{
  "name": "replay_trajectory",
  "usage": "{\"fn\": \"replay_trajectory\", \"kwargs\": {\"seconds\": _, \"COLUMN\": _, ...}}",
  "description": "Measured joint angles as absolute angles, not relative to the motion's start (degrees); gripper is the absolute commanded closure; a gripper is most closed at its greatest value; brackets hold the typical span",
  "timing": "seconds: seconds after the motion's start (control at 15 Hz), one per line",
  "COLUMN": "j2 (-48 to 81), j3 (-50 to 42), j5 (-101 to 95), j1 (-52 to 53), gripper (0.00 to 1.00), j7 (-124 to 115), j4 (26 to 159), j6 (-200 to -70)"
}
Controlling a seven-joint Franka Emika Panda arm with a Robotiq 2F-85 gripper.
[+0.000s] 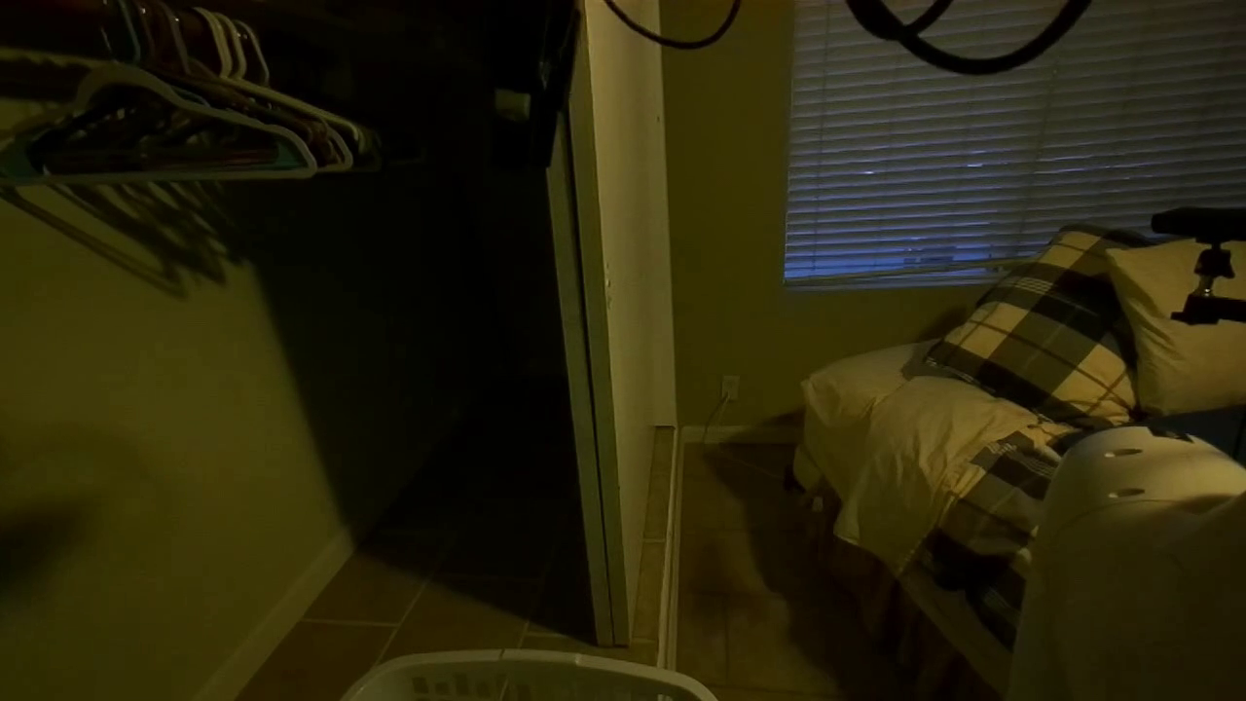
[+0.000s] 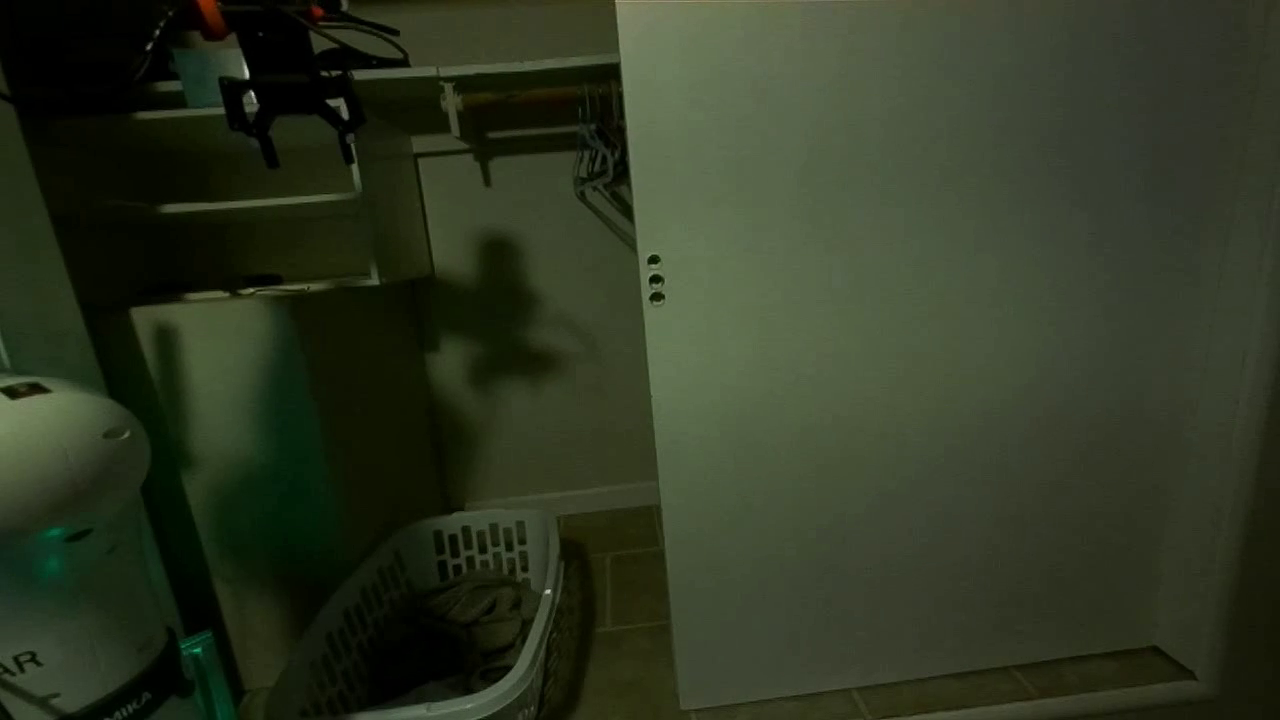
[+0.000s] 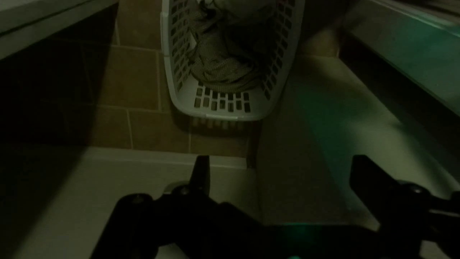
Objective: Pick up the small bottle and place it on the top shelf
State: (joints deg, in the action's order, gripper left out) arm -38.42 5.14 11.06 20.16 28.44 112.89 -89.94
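Note:
My gripper (image 2: 310,157) is open with nothing between its fingers. In an exterior view it hangs, fingers down, in front of the upper part of the closet shelf unit (image 2: 262,203). In the wrist view the two dark fingers (image 3: 282,160) stand wide apart over the closet wall and side panel. An upper shelf board (image 2: 180,114) is partly hidden behind the gripper. A small dark object (image 2: 262,281) lies on the lowest shelf board; it is too dark to tell what it is. I cannot make out the small bottle in any view.
A white laundry basket (image 2: 550,590) with clothes stands on the floor below, also in the wrist view (image 3: 233,117). A pale blue item (image 2: 208,78) is on the upper shelves. Hangers (image 1: 195,175) hang from the rod. A sliding door (image 2: 900,350) covers the closet's other half.

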Motion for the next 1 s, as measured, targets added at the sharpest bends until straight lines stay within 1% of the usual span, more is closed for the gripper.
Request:
{"fn": "replay_trajectory", "kwargs": {"seconds": 0.2, "j2": -34.9, "j3": 7.0, "j5": 12.9, "j1": 22.8, "gripper": 0.00, "j7": 31.3, "j4": 108.6, "j6": -96.0}}
{"fn": "replay_trajectory", "kwargs": {"seconds": 0.47, "j2": -26.8, "j3": 10.6, "j5": 14.8, "j1": 26.2, "gripper": 0.00, "j7": 34.3, "j4": 98.5, "j6": -101.3}}
{"fn": "replay_trajectory", "kwargs": {"seconds": 1.0, "j2": -7.9, "j3": 21.0, "j5": 16.2, "j1": 29.4, "gripper": 0.00, "j7": 41.3, "j4": 75.2, "j6": -103.1}}
